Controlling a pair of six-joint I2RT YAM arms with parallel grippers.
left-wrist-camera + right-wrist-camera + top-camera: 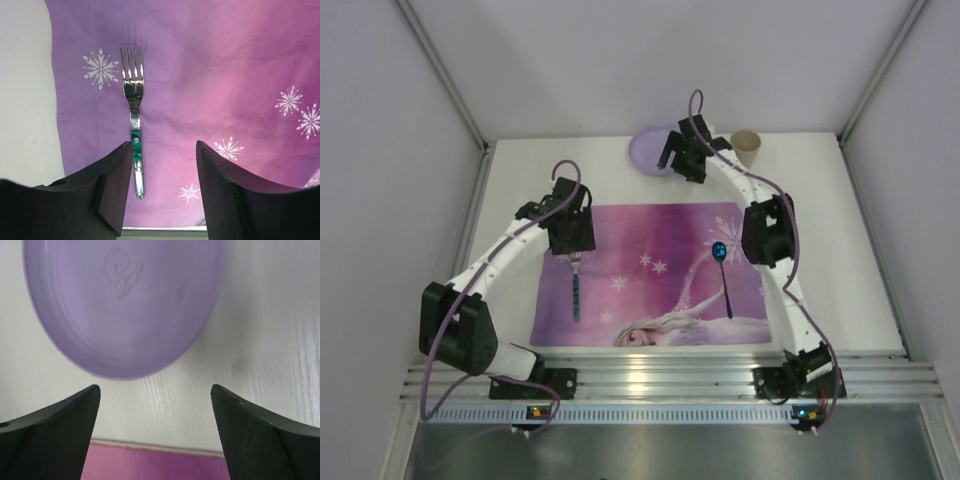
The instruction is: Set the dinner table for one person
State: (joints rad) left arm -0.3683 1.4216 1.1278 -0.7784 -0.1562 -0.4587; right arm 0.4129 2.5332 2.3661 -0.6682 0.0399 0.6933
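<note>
Purple plate [645, 150] partly behind right gripper [155, 386]; rim cropped

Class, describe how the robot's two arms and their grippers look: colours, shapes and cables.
The left arm and right arm are built alike: slim white tubular links joined by chunky black joint housings. A thin purple cable loops along each. The left gripper and right gripper each have two matte black, wedge-shaped fingers tapering to blunt tips.

On table [850, 260]: mat [650, 270]. On mat: fork [576, 290] at left, spoon [723, 275] at right. Behind mat: plate [648, 152], cup [747, 148] to its right.
</note>
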